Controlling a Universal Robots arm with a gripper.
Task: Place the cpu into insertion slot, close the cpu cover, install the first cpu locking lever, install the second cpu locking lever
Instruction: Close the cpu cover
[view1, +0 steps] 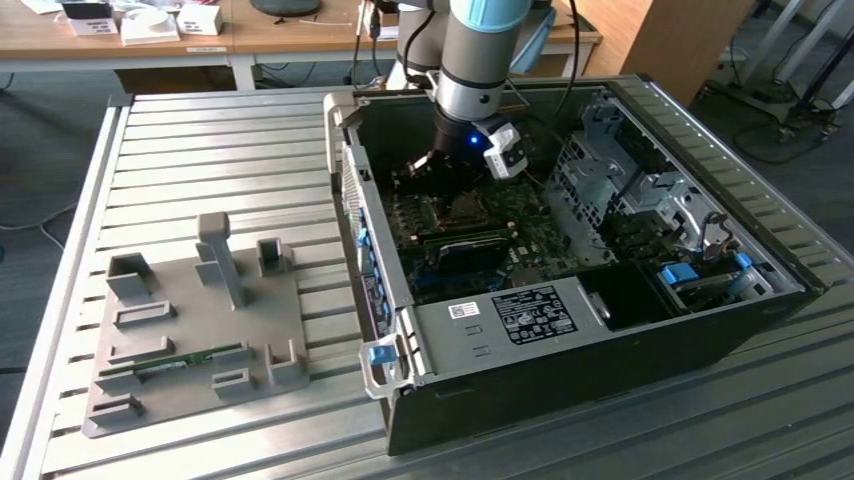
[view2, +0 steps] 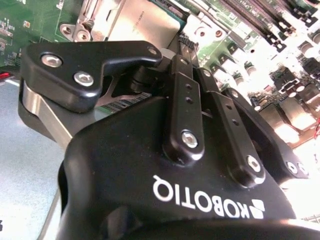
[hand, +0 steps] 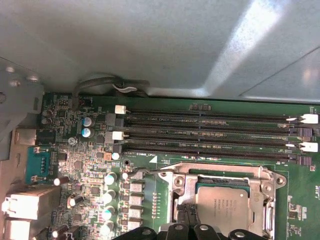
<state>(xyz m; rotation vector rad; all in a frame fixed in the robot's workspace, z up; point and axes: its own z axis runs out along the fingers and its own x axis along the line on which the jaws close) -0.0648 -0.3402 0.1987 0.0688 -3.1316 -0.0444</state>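
In the first wrist view the cpu (hand: 222, 202) lies flat in the insertion slot (hand: 176, 186). The silvery cpu cover (hand: 262, 199) is down around it, its window showing the chip's top. A thin metal lever rod (hand: 150, 172) runs along one edge of the socket. My gripper (hand: 187, 231) hovers right at that socket's edge, shut with nothing in it. The second wrist view has the gripper (view2: 172, 47) tip just short of the cpu (view2: 145, 22). In the exterior view the gripper (view1: 434, 180) is deep inside the black case, just above the insertion slot (view1: 465, 208).
Long memory slots (hand: 210, 135) run beside the socket, with the case wall (hand: 150, 45) behind them. Drive cages (view1: 627, 190) and a labelled box (view1: 534, 315) crowd the case. On the exterior view's left a grey fixture plate (view1: 200, 330) holds a green memory stick (view1: 174, 362).
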